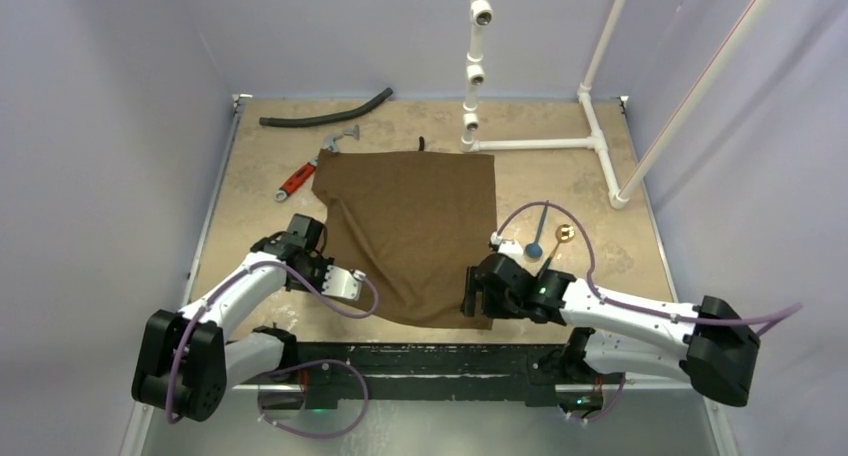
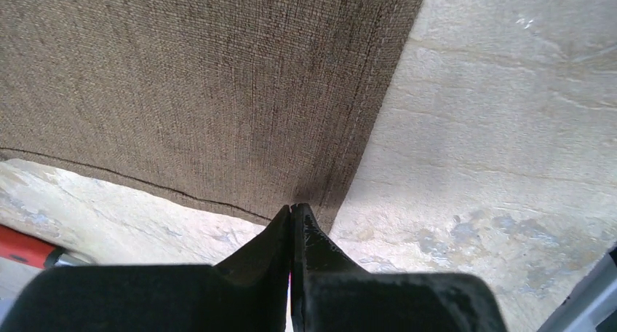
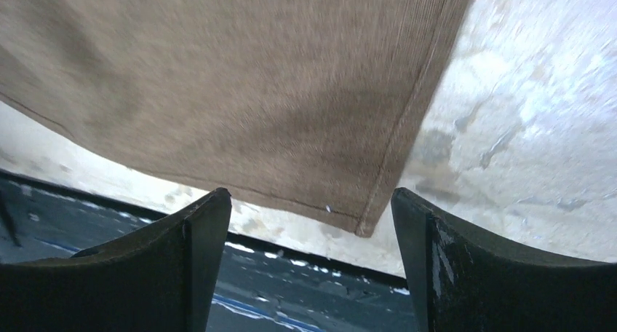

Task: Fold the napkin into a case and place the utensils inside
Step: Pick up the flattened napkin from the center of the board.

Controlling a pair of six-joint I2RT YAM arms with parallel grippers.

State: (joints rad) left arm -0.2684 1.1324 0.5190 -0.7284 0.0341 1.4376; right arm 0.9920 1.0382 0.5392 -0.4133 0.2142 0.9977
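Observation:
The dark-brown napkin (image 1: 410,231) lies spread flat on the middle of the table. My left gripper (image 1: 318,244) is at its left edge. In the left wrist view its jaws are pressed together (image 2: 293,210) right over a hemmed corner of the napkin (image 2: 204,92), not holding the cloth. My right gripper (image 1: 470,294) stands open at the near right corner. In the right wrist view that corner of the napkin (image 3: 360,223) hangs between the two fingertips, touching neither. The utensils lie to the right of the napkin: a blue spoon (image 1: 535,248) and a gold-bowled piece (image 1: 563,234).
A black hose (image 1: 325,113), a grey tool (image 1: 342,136) and a red-handled wrench (image 1: 297,179) lie at the back left; the wrench's red handle (image 2: 22,248) also shows in the left wrist view. A white pipe frame (image 1: 545,143) stands at the back right. A black strip (image 1: 440,356) runs along the near table edge.

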